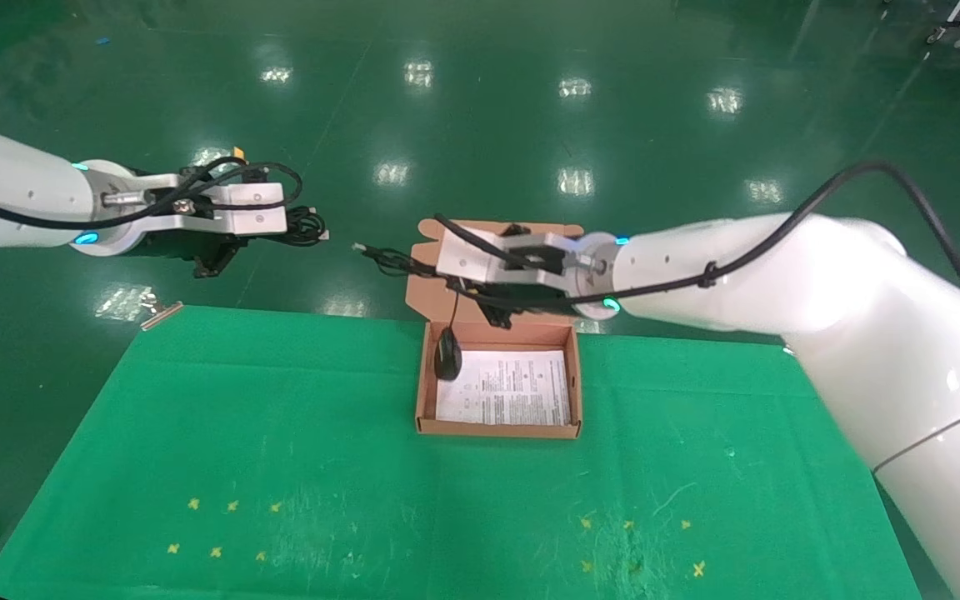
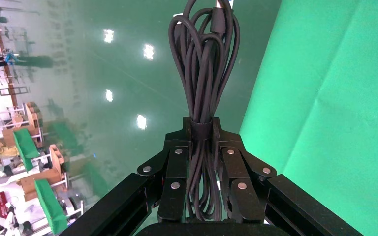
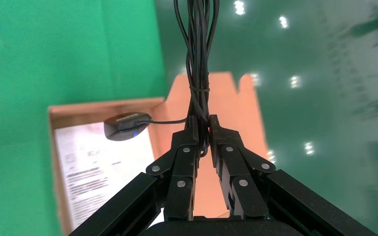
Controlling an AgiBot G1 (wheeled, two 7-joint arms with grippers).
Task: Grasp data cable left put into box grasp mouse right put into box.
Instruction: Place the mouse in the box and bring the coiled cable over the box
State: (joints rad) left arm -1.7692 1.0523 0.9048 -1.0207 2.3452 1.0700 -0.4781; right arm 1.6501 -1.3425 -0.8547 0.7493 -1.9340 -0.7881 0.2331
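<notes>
Black cord is what your right claw [image 3: 203, 129] is pinched on, not the mouse [image 1: 447, 353] itself: its fingers are closed tight around the gathered bundle of the mouse's own cord, and the mouse dangles below the claw on a single strand, hanging at the box's [image 1: 422, 392] left wall, just over the white leaflet [image 1: 505, 387]. Whether it already touches the floor of the box I cannot tell. To finish this step well, lower the claw straight down so the mouse settles flat on the leaflet, then carry the bundle inward over the tray before you let go, so no loop drapes over the wall or onto the green worktop [image 1: 238, 433]. Move slowly; a hanging mouse will likely swing. Farther off, well to the left of the box and beyond the worktop's far edge, your left claw [image 2: 202, 129] is clamped on the data cable [image 2: 203, 69], gripping the looped bundle at its band, held aloft and waiting.
</notes>
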